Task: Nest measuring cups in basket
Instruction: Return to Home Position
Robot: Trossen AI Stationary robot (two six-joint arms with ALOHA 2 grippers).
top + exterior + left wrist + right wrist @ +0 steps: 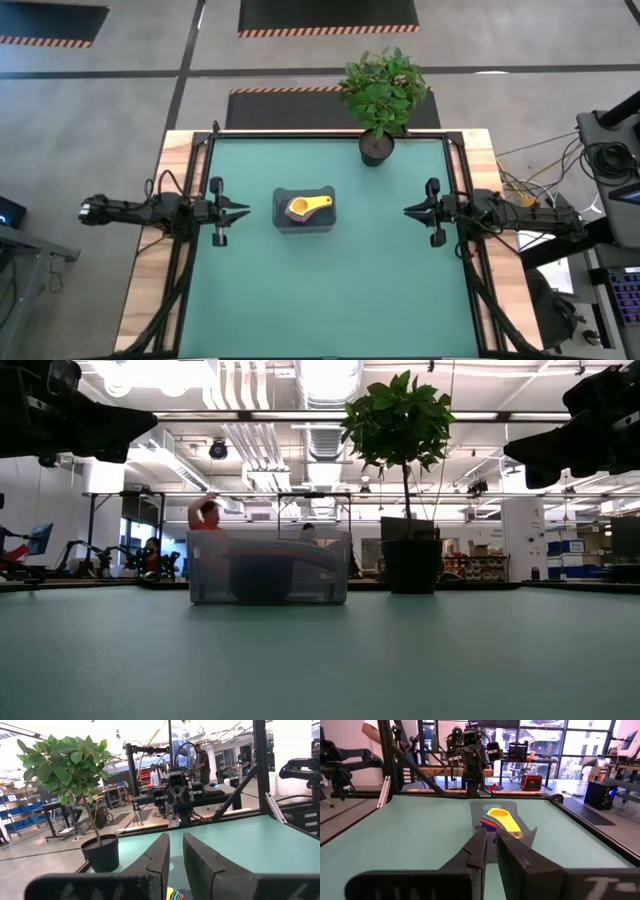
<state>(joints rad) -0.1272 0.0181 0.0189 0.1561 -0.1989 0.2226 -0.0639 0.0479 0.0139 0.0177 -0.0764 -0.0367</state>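
The dark grey basket (304,214) stands on the green table, left of its middle. In it lies a nested stack of measuring cups (306,206) with the yellow cup (501,820) on top and coloured rims showing below it. The handles point toward the table's right. My left gripper (246,211) hovers level just left of the basket, shut and holding nothing (176,837). My right gripper (408,211) hovers level well to the right of the basket, pointing at it, also shut and holding nothing (490,832).
A leafy plant in a black pot (376,148) stands at the table's far edge, right of the middle. Dark frame rails (200,250) run along the table's left and right sides. People show in the room beyond (207,515).
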